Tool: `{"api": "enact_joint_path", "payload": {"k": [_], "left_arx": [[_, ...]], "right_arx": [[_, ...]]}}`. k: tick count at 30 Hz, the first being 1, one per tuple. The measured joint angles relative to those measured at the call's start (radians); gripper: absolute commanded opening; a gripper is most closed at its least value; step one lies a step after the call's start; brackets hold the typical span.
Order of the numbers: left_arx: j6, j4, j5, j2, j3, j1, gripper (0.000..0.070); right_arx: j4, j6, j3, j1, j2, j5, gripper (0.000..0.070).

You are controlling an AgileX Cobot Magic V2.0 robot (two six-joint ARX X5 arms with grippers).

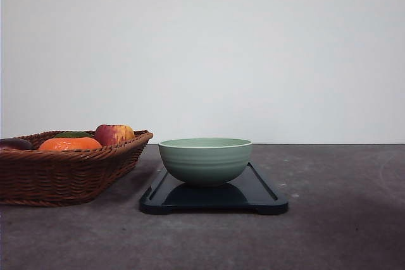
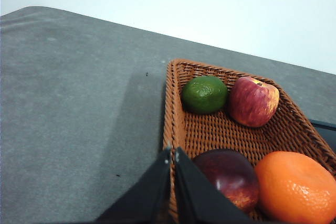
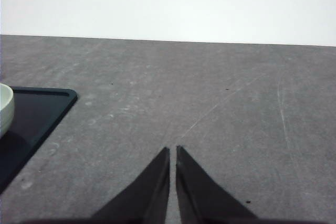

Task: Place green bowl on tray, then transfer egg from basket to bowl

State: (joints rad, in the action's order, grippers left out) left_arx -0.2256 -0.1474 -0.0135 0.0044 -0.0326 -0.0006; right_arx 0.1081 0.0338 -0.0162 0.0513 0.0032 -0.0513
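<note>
Bare surface [image 1: 329,219] spreads right of the tray [image 1: 259,197]; bowl [image 1: 205,159] sits on it. Basket [image 1: 69,175] lies just left. Left hand [image 2: 172,151] pressed together over its rim; right hand [image 3: 172,150] likewise, but over the bare surface. No egg in sight.

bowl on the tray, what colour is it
Pale sage green bowl, clearest in the front view.
</note>
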Motion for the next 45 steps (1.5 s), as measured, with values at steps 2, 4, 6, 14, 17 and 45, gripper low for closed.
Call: {"api": "enact_joint_path", "payload": {"k": [2,4,6,14,17,45], "left_arx": [[0.0,0.0,0.0,0.0,0.0,0.0,0.0],[0.0,0.0,0.0,0.0,0.0,0.0,0.0],[0.0,0.0,0.0,0.0,0.0,0.0,0.0],[0.0,0.0,0.0,0.0,0.0,0.0,0.0],[0.0,0.0,0.0,0.0,0.0,0.0,0.0],[0.0,0.0,0.0,0.0,0.0,0.0,0.0]], "right_arx": [[0.0,0.0,0.0,0.0,0.0,0.0,0.0013],[0.0,0.0,0.0,0.0,0.0,0.0,0.0013],[0.0,0.0,0.0,0.0,0.0,0.0,0.0013],[0.0,0.0,0.0,0.0,0.0,0.0,0.0013],[0.0,0.0,0.0,0.0,0.0,0.0,0.0013],[0.0,0.0,0.0,0.0,0.0,0.0,0.0013]]}}
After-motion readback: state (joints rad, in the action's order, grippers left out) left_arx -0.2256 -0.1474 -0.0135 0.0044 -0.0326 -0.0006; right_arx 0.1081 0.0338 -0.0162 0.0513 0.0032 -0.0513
